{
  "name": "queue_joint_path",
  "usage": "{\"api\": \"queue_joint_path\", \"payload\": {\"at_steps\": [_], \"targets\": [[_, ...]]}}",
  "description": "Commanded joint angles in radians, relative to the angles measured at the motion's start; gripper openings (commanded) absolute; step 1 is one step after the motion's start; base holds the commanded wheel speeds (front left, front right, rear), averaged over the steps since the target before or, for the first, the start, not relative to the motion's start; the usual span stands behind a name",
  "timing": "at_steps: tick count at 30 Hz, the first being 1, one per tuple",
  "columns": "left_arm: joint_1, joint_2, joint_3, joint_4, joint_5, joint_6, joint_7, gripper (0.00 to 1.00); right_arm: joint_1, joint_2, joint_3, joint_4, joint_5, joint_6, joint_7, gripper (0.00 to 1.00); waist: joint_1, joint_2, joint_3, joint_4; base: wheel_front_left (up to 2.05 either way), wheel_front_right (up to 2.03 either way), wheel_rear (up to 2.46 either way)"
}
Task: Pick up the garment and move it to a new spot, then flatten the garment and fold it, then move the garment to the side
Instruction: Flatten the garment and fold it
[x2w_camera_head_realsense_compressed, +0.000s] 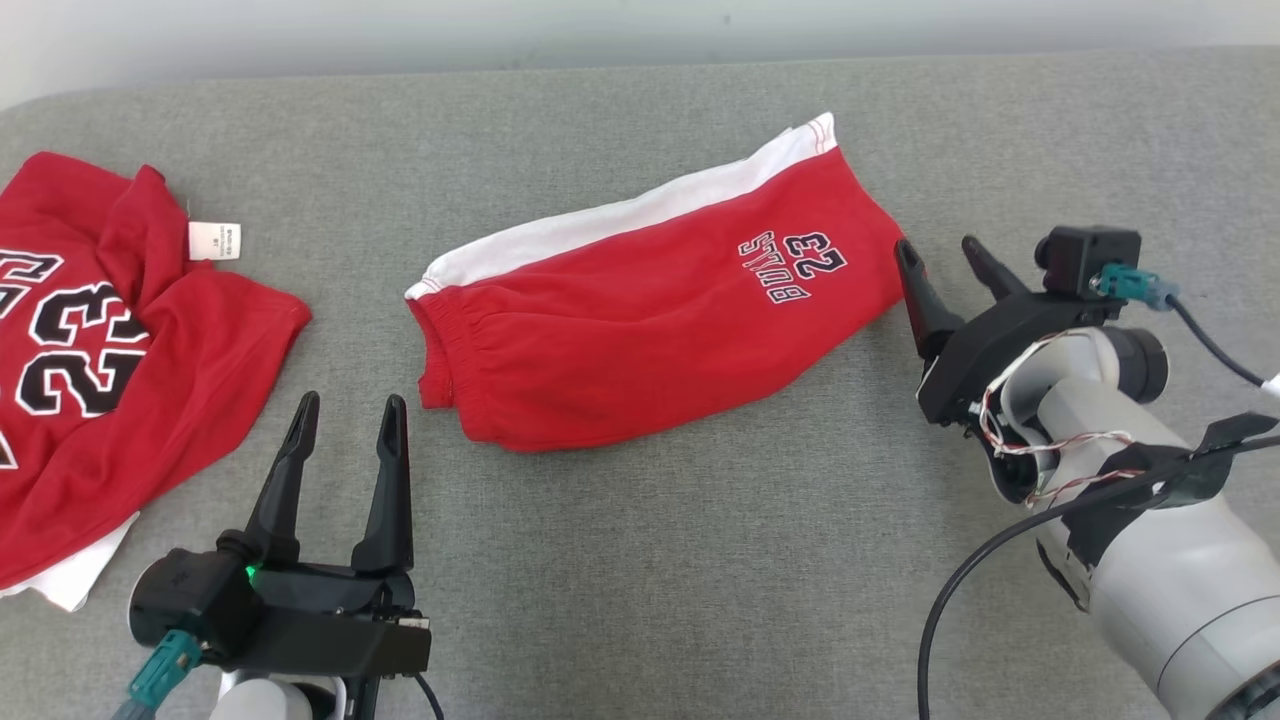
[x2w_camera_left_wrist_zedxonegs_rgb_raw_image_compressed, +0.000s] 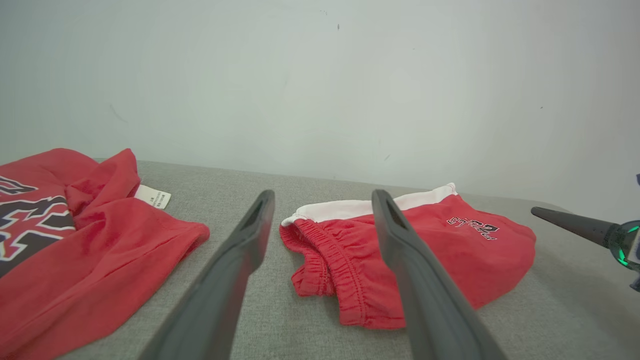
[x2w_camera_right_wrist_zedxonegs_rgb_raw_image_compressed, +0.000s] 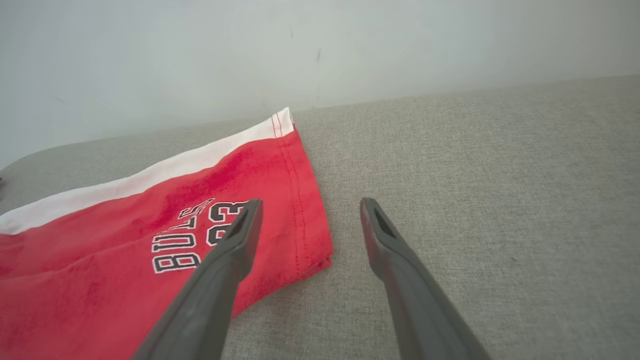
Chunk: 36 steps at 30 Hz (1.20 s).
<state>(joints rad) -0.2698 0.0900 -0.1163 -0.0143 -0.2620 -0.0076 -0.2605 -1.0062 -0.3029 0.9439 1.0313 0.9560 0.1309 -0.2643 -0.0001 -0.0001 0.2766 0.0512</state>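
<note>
On the grey surface (x2w_camera_head_realsense_compressed: 640, 560), red shorts (x2w_camera_head_realsense_compressed: 660, 310) lie between the left pincer (x2w_camera_head_realsense_compressed: 350, 400) and right pincer (x2w_camera_head_realsense_compressed: 938, 246), both spread wide.

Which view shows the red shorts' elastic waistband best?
Left wrist view: the waistband lies near, gathers clear. The head view shows it smaller, at the left end of the red shorts. The right wrist view shows their hem end.

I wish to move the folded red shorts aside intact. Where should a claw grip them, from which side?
Probably both short ends: the right claw takes the stitched hem from the robot's right, the left claw the gathered waistband from its left. The shorts lie flat, lengthwise between the open claws.
</note>
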Motion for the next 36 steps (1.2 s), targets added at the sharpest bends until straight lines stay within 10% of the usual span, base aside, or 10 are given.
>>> {"api": "queue_joint_path", "payload": {"at_steps": [1, 17, 18, 20, 21, 36], "targets": [[0.012, -0.001, 0.004, -0.005, 0.007, -0.004, -0.003, 1.00, 0.018, 0.005, 0.001, 0.003, 0.000, 0.000, -0.003, 1.00, 0.0001, 0.0001, 0.001, 0.003, 0.00, 0.00, 0.00], [0.012, -0.035, 0.029, -0.013, 0.044, -0.039, -0.003, 1.00, -0.011, 0.045, 0.016, 0.123, 0.043, 0.000, 0.043, 1.00, 0.0001, 0.0001, 0.039, 0.058, 0.00, 0.00, 0.00], [0.009, -0.036, 0.029, -0.012, 0.044, -0.041, -0.003, 1.00, -0.013, 0.046, 0.018, 0.128, 0.045, 0.000, 0.046, 0.89, 0.0001, 0.0001, 0.040, 0.061, 0.00, 0.00, 0.00], [0.003, -0.037, 0.031, -0.009, 0.046, -0.041, -0.003, 1.00, -0.017, 0.046, 0.026, 0.132, 0.046, 0.000, 0.052, 0.17, 0.0001, 0.0001, 0.042, 0.066, 0.00, 0.00, 0.00], [0.001, -0.038, 0.032, -0.008, 0.046, -0.040, -0.003, 1.00, -0.019, 0.044, 0.030, 0.130, 0.045, 0.000, 0.049, 0.00, 0.0001, 0.0001, 0.043, 0.068, 0.00, 0.00, 0.00], [0.069, -0.039, 0.058, 0.034, 0.044, -0.040, -0.003, 1.00, 0.108, -0.004, 0.064, -0.009, 0.076, 0.000, -0.001, 0.00, 0.0001, 0.0001, -0.089, 0.027, 0.00, 0.00, 0.00]]}}
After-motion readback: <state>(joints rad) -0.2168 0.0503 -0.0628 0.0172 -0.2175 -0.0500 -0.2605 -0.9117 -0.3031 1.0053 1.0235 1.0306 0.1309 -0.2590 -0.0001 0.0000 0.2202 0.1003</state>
